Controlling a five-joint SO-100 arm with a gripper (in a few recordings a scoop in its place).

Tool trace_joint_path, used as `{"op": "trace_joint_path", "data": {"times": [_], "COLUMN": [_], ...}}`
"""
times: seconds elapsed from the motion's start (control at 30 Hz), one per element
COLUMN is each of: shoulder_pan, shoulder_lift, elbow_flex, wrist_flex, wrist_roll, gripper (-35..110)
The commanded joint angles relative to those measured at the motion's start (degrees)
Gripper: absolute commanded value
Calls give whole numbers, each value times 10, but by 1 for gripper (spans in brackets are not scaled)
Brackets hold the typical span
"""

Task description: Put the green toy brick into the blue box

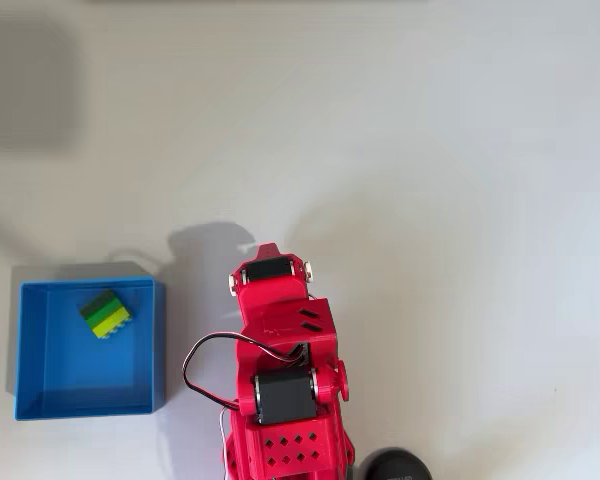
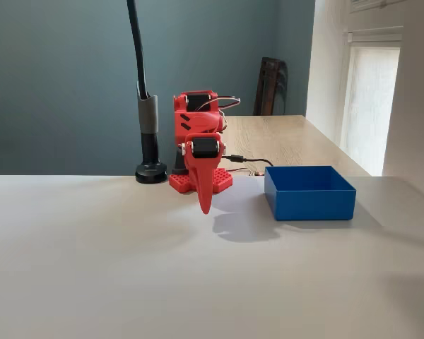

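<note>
1. The green toy brick (image 1: 107, 314) lies well left of the red gripper (image 2: 205, 206) in the overhead view, apart from it
2. The blue box (image 1: 40, 390) holds the brick
3. The fingers look pressed together, pinching nothing

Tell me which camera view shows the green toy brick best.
The overhead view. It looks straight down into the blue box, so the green toy brick shows lying on the box floor near the far wall, lime and dark green bands visible. In the fixed view, the box's near wall hides the inside.
</note>
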Motion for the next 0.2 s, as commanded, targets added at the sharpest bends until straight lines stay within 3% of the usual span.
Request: {"op": "trace_joint_path", "data": {"times": [0.0, 0.17], "shoulder_pan": [-2, -2], "shoulder_lift": [10, 10], "elbow_flex": [4, 4], "wrist_flex": [-6, -6], "wrist_roll": [-5, -5], "gripper": [0, 0]}}
